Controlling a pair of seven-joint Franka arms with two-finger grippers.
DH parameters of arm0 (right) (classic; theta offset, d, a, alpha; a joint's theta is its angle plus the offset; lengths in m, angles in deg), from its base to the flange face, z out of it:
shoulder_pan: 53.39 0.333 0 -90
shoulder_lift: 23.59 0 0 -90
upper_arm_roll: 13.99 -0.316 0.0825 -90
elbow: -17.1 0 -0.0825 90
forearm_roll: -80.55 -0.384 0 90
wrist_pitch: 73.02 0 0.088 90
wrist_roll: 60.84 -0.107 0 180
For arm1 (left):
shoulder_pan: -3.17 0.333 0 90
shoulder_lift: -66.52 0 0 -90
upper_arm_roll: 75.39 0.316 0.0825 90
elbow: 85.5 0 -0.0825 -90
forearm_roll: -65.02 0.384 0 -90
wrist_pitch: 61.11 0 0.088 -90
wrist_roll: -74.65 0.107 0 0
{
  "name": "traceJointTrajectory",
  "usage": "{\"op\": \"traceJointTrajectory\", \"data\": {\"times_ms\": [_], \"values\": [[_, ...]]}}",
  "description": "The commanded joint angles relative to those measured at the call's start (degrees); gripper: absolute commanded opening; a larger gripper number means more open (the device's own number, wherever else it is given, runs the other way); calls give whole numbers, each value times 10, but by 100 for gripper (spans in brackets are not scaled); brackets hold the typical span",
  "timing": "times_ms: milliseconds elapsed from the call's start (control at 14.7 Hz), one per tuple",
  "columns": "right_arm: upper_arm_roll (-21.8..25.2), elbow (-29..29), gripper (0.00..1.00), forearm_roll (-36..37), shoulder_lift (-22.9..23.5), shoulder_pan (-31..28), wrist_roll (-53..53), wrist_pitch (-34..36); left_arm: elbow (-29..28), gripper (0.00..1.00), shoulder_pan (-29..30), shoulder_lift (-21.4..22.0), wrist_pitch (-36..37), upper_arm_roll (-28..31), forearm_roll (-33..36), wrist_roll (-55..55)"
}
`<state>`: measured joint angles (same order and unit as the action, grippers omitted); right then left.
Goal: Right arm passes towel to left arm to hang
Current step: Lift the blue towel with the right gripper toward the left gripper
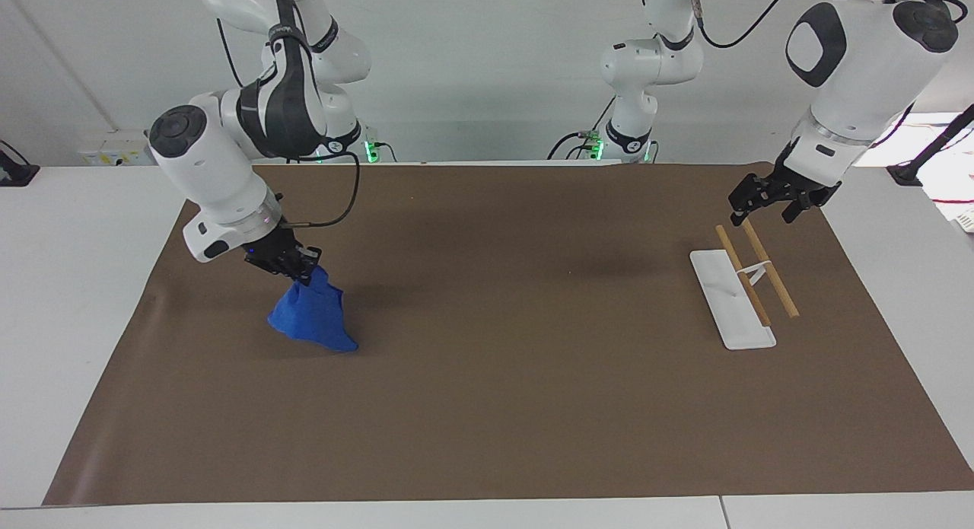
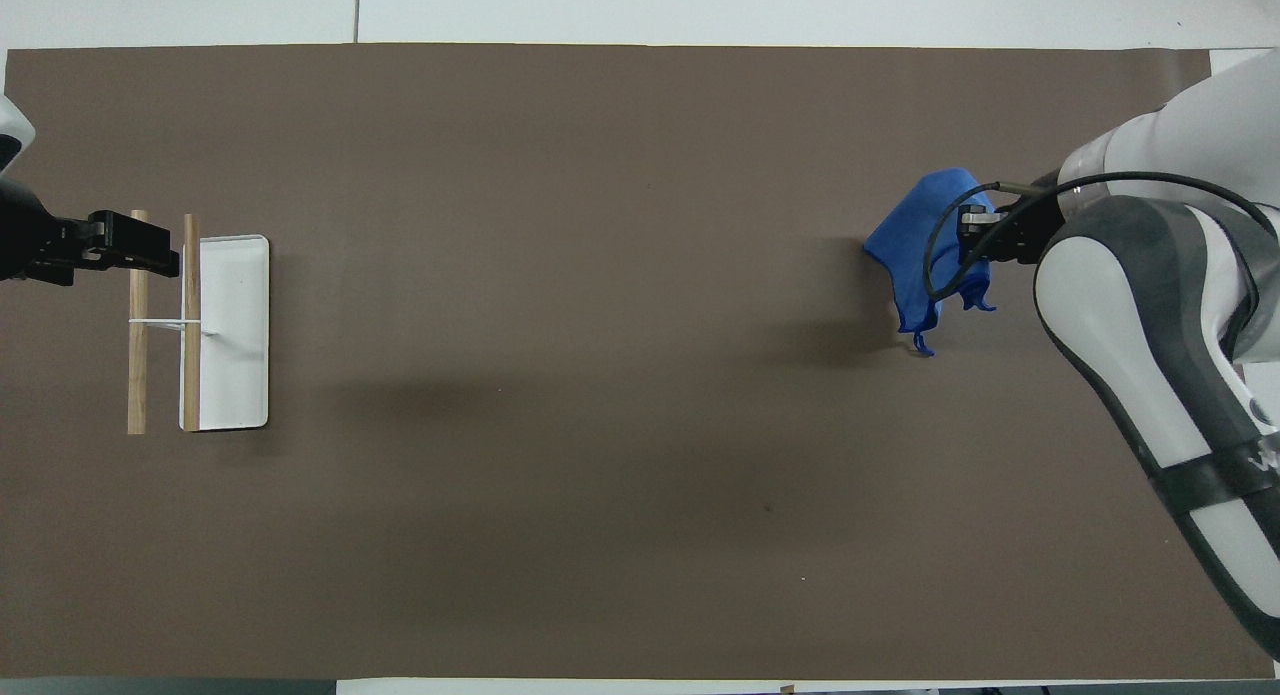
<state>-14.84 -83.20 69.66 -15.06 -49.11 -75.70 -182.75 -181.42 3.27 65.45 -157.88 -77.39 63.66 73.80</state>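
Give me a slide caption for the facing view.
Right hand lifts the blue towel by one edge; left hand waits over the wooden rack.

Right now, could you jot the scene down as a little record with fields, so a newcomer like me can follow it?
right hand: shut on the towel, raised over the right arm's end of the brown mat
towel: blue, bunched, hanging from the right hand; whether its lowest tip touches the mat I cannot tell
left hand: waiting over the rack
rack: white base with two wooden bars, at the left arm's end
brown mat: covers the table
towel hung: not yet
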Motion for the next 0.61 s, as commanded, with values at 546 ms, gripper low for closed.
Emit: {"op": "traceJointTrajectory", "data": {"times_ms": [546], "values": [[-2,61,0,-272,41,128,-355,-200,-8,100,2,7,-2,-1,10,5]]}}
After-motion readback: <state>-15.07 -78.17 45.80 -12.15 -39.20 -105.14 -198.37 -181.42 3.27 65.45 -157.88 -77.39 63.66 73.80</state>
